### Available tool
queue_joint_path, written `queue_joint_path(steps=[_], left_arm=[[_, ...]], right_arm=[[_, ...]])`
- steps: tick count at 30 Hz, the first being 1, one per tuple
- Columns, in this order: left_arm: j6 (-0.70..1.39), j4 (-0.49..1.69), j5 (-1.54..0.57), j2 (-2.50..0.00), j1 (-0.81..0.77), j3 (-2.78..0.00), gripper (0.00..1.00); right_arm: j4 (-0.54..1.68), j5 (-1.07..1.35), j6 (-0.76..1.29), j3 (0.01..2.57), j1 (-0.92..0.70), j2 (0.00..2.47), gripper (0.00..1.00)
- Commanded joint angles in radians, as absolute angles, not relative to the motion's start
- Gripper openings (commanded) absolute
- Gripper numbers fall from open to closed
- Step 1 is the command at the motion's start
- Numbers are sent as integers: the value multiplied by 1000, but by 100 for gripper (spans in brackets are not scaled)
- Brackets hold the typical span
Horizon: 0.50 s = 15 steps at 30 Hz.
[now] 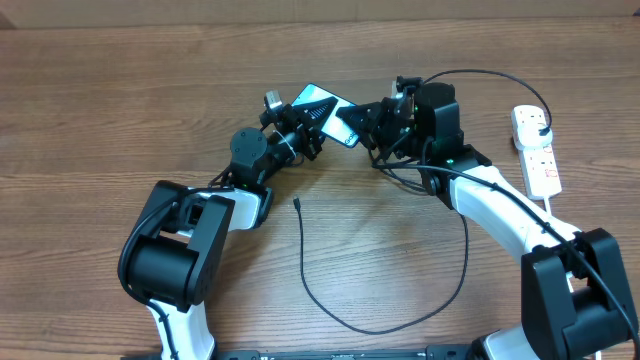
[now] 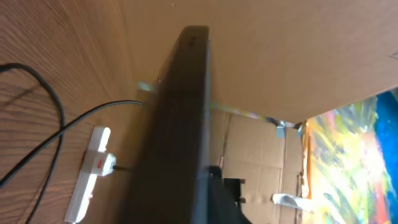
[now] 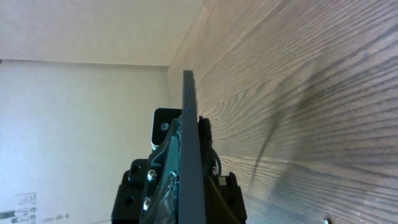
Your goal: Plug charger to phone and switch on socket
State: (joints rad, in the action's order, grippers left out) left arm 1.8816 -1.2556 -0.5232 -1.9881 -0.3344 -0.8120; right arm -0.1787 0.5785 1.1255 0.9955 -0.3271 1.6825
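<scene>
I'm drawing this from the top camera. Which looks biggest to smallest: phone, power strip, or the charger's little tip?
1. Tied, unsure: power strip and phone look alike; the phone is partly hidden and held up nearer the camera.
2. Smallest: charger tip.

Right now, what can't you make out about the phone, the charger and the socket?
Phone port: both wrist views show only its dark edge.
Socket switches: too small overhead, blurred in left wrist view.
Charger: a stretch hidden under the right arm overhead.

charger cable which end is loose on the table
The small connector tip, lying bare on the table; the other end sits in the power strip.
</scene>
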Motion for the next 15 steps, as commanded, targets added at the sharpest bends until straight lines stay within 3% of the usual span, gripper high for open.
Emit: queue_joint_path(steps=[1, 8, 15], left_arm=[[1848, -1264, -496, -1986, -340, -830, 4], [1938, -1207, -526, -1986, -313, -830, 4], [1945, -1109, -713, -1986, -225, -830, 4]], right_arm=[[-167, 640, 1078, 1007, -331, 1695, 100], [-171, 737, 1204, 1008, -234, 1666, 100], [-28, 761, 1022, 1008, -139, 1597, 100]])
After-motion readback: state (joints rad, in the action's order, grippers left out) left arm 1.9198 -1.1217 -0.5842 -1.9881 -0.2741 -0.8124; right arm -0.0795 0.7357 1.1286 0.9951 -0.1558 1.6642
